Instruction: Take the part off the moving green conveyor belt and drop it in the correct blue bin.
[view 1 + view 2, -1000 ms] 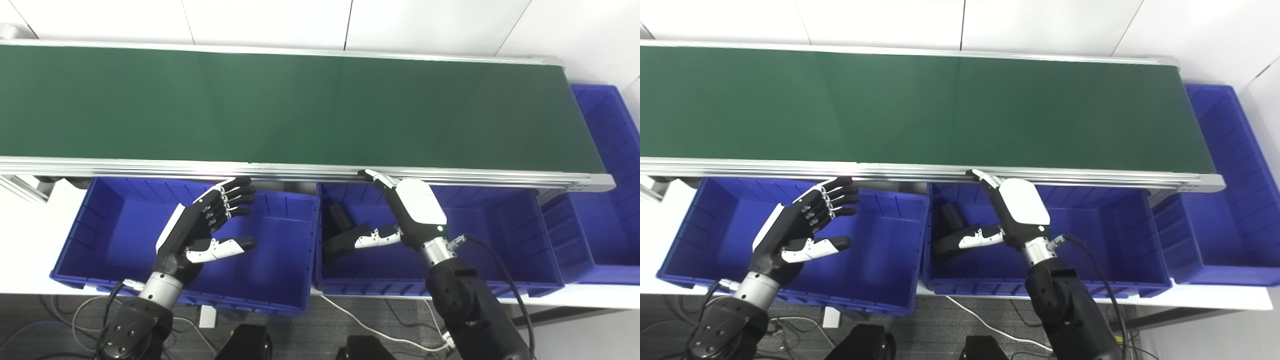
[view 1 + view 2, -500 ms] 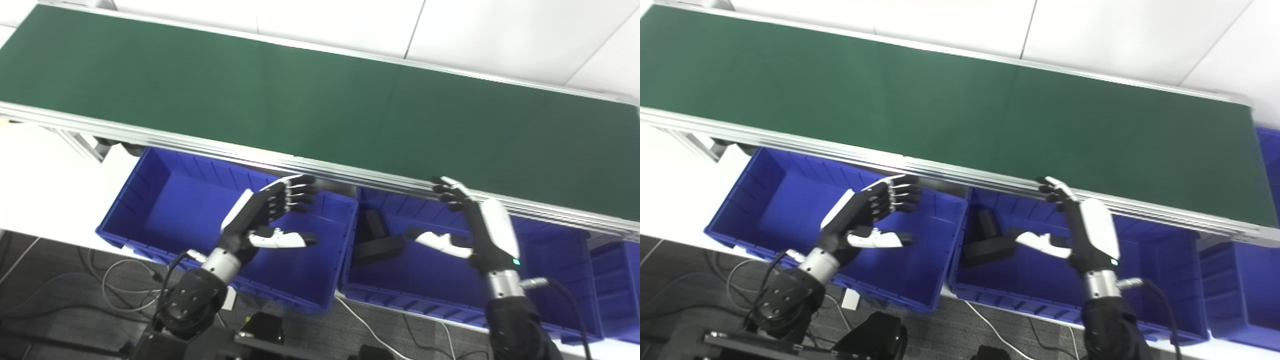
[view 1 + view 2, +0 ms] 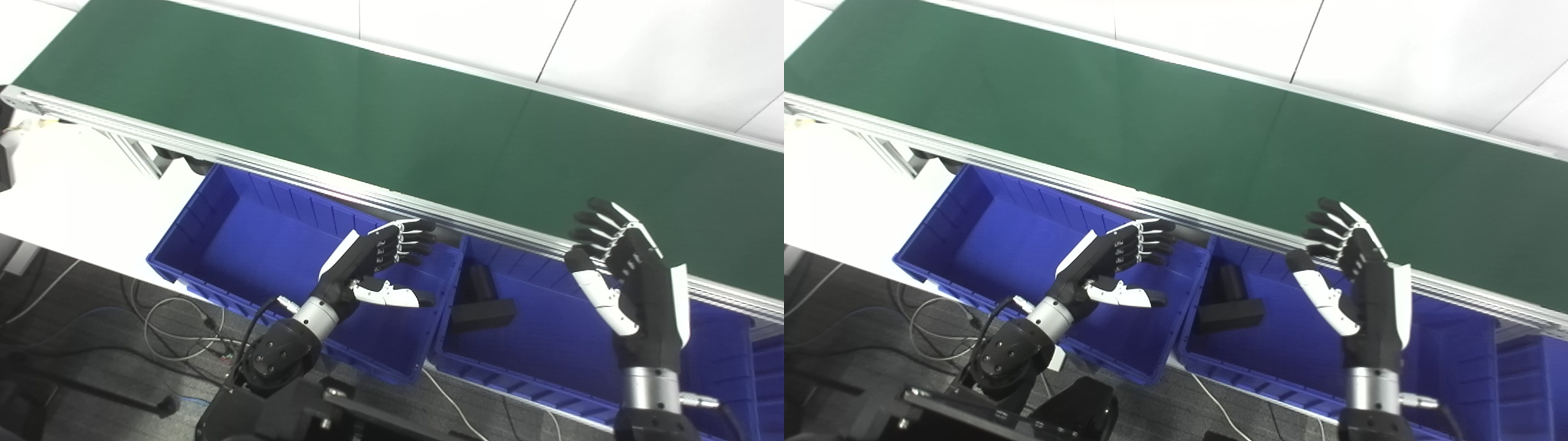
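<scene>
Our right hand (image 3: 631,282) is raised over the belt's near rail with fingers spread and nothing in it. Our left hand (image 3: 380,263) hovers over the left bin (image 3: 202,245), also spread and empty. The belt (image 3: 343,116) carries no part that we can see. 2 dark parts (image 3: 484,300) lie in the middle bin (image 3: 551,343), touching at a corner. Our risk is timing: when a part arrives on the moving belt, a late reach would let it slide past. A reach from this raised pose could also clip the rail (image 3: 343,193).
</scene>
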Controlling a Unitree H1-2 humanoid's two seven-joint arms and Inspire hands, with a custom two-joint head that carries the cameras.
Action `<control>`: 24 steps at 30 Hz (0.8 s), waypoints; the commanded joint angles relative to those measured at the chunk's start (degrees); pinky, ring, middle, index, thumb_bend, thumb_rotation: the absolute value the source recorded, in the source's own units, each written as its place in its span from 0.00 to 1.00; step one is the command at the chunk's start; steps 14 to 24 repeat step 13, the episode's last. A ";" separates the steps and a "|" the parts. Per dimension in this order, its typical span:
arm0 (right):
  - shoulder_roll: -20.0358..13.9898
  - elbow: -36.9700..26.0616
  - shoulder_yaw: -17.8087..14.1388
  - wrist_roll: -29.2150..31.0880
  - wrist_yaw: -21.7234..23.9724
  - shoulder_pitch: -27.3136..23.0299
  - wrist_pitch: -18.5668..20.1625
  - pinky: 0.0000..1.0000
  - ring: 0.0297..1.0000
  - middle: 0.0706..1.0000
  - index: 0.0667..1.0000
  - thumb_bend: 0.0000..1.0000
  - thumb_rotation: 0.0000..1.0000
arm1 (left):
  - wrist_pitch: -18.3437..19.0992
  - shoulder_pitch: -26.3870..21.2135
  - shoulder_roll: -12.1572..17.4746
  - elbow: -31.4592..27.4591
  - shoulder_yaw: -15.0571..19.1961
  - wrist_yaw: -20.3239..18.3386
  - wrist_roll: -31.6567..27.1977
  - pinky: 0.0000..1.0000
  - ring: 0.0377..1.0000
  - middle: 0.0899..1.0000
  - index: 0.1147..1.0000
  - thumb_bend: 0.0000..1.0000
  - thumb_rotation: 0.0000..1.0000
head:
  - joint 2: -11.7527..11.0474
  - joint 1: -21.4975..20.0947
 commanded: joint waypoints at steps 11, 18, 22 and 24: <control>3.36 16.85 2.70 -2.39 -3.60 3.86 -17.23 0.65 0.71 0.74 0.79 0.59 0.60 | -7.01 -1.33 0.77 3.19 0.68 -0.65 -2.01 0.72 0.74 0.76 0.77 0.84 0.18 | -3.27 -8.39; 3.32 18.97 2.83 -3.97 -4.43 3.66 -18.99 0.68 0.73 0.76 0.79 0.60 0.60 | -7.21 -1.32 1.18 3.44 0.95 -0.84 -2.27 0.73 0.74 0.76 0.77 0.85 0.20 | -3.71 -9.87; 3.32 18.97 2.83 -3.97 -4.43 3.66 -18.99 0.68 0.73 0.76 0.79 0.60 0.60 | -7.21 -1.32 1.18 3.44 0.95 -0.84 -2.27 0.73 0.74 0.76 0.77 0.85 0.20 | -3.71 -9.87; 3.32 18.97 2.83 -3.97 -4.43 3.66 -18.99 0.68 0.73 0.76 0.79 0.60 0.60 | -7.21 -1.32 1.18 3.44 0.95 -0.84 -2.27 0.73 0.74 0.76 0.77 0.85 0.20 | -3.71 -9.87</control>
